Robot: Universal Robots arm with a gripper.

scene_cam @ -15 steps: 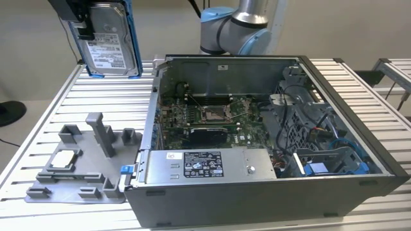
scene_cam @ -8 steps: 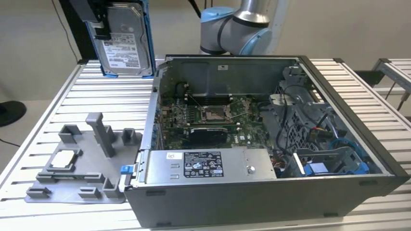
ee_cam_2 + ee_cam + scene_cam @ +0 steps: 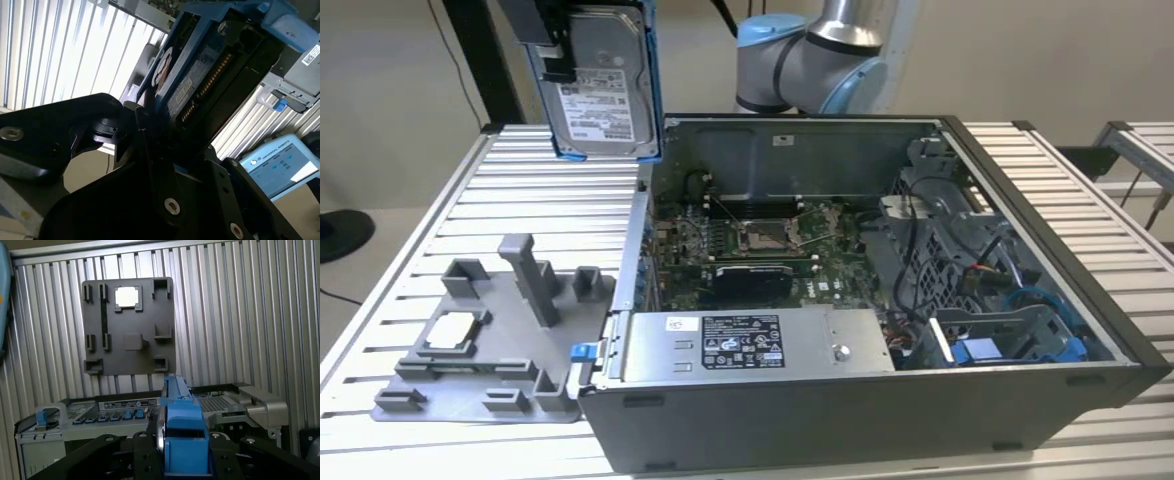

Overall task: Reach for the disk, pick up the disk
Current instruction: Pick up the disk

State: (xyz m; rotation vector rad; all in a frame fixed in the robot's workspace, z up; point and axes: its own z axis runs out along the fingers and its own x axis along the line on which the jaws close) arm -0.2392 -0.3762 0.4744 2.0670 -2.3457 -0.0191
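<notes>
Aloft, disk (image 3: 607,90) in hand (image 3: 556,60), near open computer case (image 3: 854,410).

disk (image 3: 607,95) upper end cropped (exterior view), hand (image 3: 555,60) mostly cropped

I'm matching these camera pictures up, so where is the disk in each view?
Exterior view: the disk hangs upright, high at the exterior view's left.
First wrist view: the disk is edge-on, its blue-framed edge foremost, right of the power supply.
Second wrist view: the disk slants away, connector edge showing.
Shared landmark: that labelled power supply.
</notes>
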